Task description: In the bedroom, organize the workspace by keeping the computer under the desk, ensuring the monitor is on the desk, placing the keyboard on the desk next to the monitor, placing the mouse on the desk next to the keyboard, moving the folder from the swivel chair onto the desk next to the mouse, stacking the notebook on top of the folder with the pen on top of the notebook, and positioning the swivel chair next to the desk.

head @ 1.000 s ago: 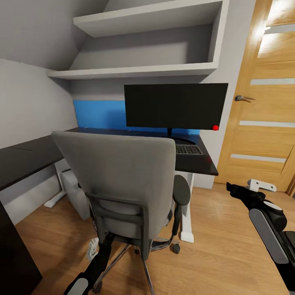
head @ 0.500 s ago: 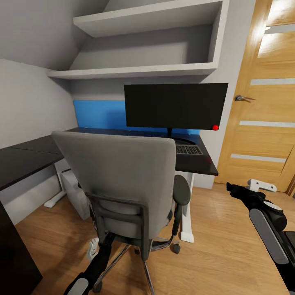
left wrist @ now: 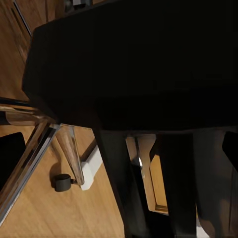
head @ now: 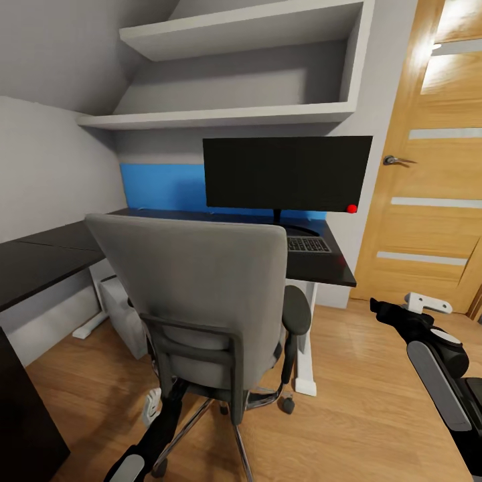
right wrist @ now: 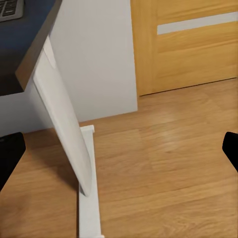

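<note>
Swivel chair unmoved at desk, monitor unchanged

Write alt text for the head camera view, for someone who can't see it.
A grey swivel chair seen from behind faces a black-topped desk carrying a wide black monitor and a keyboard. White wall shelves hang above; a wooden door stands at right.

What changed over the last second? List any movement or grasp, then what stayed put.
Nothing visibly changed. The swivel chair stands as before in front of the desk, with the monitor and keyboard on it. The left gripper stays low by the chair base, the right gripper stays out over the floor, and neither holds anything.
</note>
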Available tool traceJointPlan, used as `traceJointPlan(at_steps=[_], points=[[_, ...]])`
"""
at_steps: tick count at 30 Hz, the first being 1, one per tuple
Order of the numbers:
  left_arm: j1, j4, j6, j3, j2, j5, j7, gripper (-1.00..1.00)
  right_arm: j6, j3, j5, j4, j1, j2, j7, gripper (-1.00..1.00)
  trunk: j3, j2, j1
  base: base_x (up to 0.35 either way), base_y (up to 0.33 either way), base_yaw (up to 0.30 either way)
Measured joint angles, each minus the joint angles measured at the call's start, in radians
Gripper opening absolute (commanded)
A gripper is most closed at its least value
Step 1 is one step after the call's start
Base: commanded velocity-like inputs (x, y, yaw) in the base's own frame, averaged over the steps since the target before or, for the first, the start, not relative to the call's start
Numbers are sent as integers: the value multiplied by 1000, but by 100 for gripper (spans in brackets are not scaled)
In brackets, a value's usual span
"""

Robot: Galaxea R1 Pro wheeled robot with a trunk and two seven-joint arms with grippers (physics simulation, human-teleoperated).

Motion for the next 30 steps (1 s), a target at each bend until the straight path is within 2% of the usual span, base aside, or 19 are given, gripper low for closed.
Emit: traceJointPlan(at_steps=[12, 21, 30], points=[[0, -1, -2, -1, 0, -1, -5, 100, 0, 0, 0, 0, 0, 0, 0, 100, 0, 0, 0, -5, 0, 0], [1, -3, -6, -1, 0, -2, -41, 100, 0, 1, 0, 0, 0, 1, 0, 100, 0, 0, 0, -2, -1, 0], [1, -3, -6, -1, -1, -1, -48, 100, 0, 2, 0, 0, 0, 3, 0, 100, 0, 0, 0, -101, -46, 0]])
